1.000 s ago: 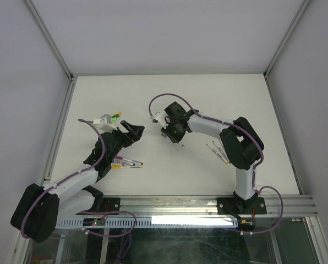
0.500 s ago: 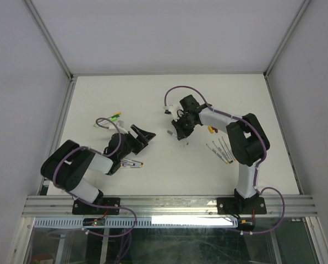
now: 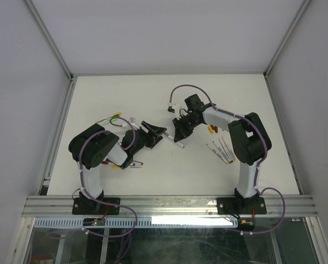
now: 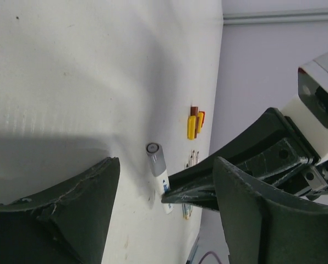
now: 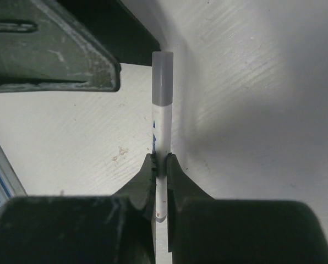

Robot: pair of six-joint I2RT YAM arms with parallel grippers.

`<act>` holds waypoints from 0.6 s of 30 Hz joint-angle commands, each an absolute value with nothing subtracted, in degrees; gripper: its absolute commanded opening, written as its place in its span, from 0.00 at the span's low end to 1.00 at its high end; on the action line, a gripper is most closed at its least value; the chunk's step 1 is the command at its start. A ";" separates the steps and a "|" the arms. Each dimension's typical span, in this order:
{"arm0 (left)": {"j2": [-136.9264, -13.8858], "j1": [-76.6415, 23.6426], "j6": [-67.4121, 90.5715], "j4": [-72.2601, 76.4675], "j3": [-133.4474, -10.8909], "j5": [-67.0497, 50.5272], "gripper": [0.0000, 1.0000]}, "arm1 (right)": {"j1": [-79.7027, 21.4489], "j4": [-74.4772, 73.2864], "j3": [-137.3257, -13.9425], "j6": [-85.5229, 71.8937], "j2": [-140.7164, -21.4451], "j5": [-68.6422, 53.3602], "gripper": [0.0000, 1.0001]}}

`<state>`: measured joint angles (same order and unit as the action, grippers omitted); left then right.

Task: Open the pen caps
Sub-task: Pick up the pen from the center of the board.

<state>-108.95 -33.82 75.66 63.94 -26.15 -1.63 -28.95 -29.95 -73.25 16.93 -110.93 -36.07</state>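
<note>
At the middle of the white table [image 3: 219, 93], the right gripper [image 5: 160, 164] has its jaws pinched tight on the white barrel of a pen [image 5: 163, 124]. It grips near the middle, so the pen sticks out on both sides of the fingers. The grey cap [image 5: 163, 82] sits on one end of the pen, not yet pulled off.

The left gripper [image 3: 154, 131] faces it from the left with its jaws spread wide and nothing in them. In the left wrist view the capped end lies in the gap between the two fingers [image 4: 70, 214], touching neither. One finger stands close to the right gripper's tip, but whether they meet cannot be made out.

Just right of the right gripper lie the loose caps [image 3: 211, 130], which look red and yellow from above. The left wrist view shows them as yellow, orange and maroon, packed close together. Further right, beside the right arm, the row of pens [image 3: 222, 149] lies nearly parallel. On the left side, the far pens [image 3: 113, 116], with green and yellow ends, lie beyond the left arm. The near pens [image 3: 130, 163] lie just beside its forearm, toward the near edge.
</note>
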 commanded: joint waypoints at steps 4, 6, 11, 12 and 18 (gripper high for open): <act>-114.69 -35.02 80.05 68.77 -29.15 -0.13 0.64 | -28.23 -27.51 -73.57 14.86 -108.96 -43.12 0.00; -115.46 -35.29 80.40 69.37 -29.81 -0.32 0.60 | -28.23 -27.48 -73.52 14.85 -109.30 -43.15 0.00; -116.01 -35.66 80.42 69.20 -30.58 -0.39 0.40 | -28.28 -27.59 -73.60 14.85 -109.60 -43.28 0.00; -116.12 -35.67 80.42 69.05 -30.69 -0.37 0.36 | -28.29 -27.60 -73.65 14.85 -109.68 -43.32 0.00; -116.65 -35.68 79.78 69.25 -31.33 -0.88 0.15 | -28.35 -27.89 -73.64 15.03 -110.03 -43.49 0.00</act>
<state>-116.18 -34.96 79.64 65.93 -29.89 -1.50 -28.32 -29.45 -73.25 15.27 -110.98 -41.21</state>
